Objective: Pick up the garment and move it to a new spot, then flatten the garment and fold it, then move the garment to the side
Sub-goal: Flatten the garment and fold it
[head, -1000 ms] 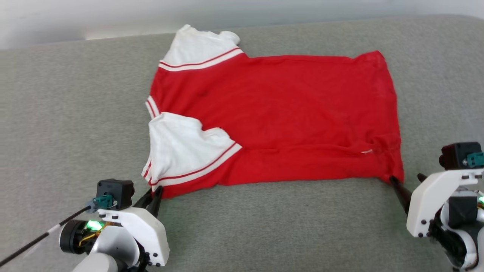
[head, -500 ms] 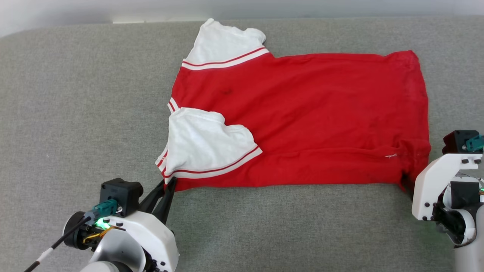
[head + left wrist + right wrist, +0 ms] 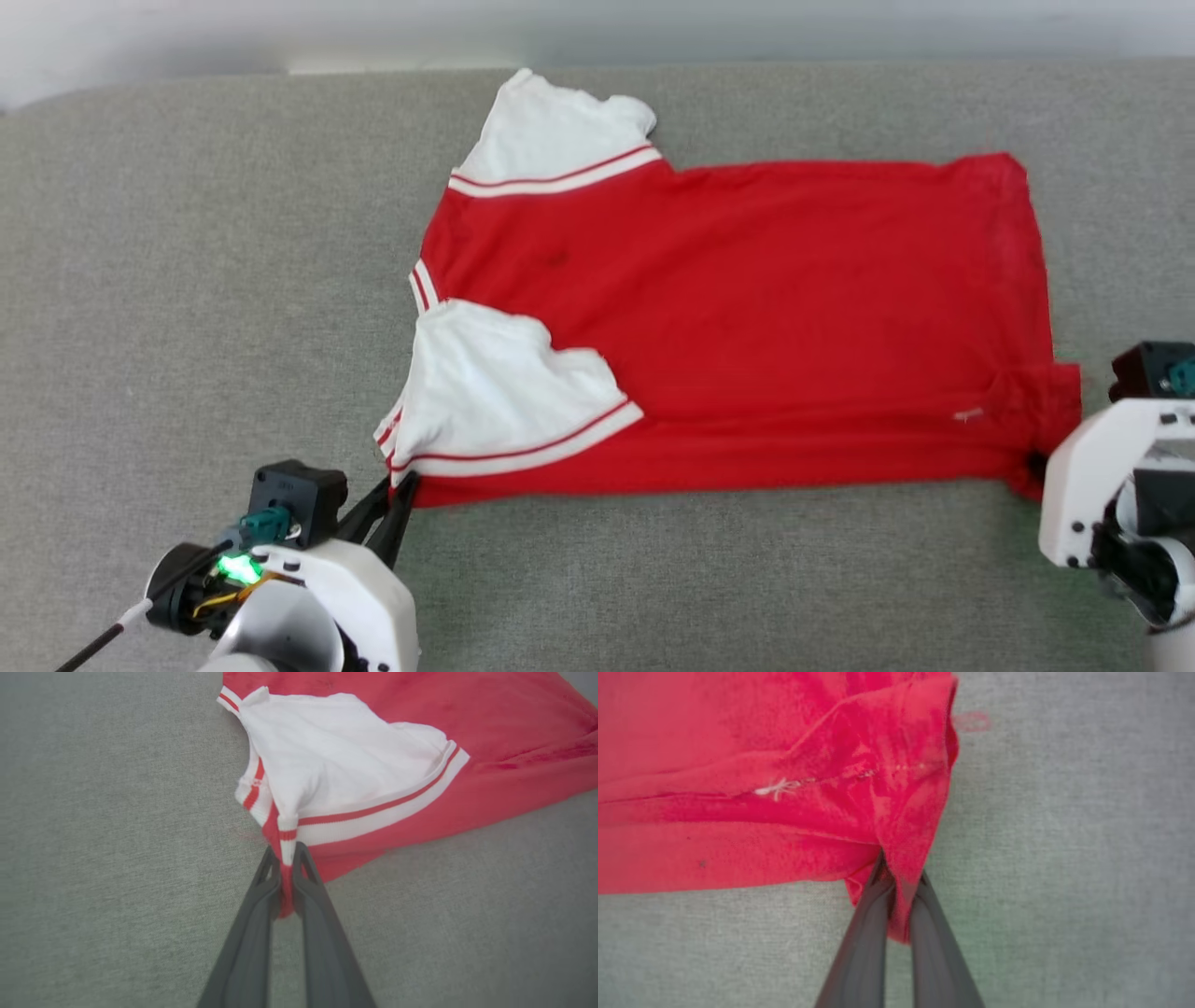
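While the garment (image 3: 747,317) lies spread flat on the grey fabric surface (image 3: 187,280), plain red side up, collar end left and hem right, I've got my left fingers (image 3: 259,914) pinched together on the striped trim of the near white sleeve (image 3: 336,756), and my right fingers (image 3: 868,933) clamped on the bunched near hem corner, both grips at the garment's near edge
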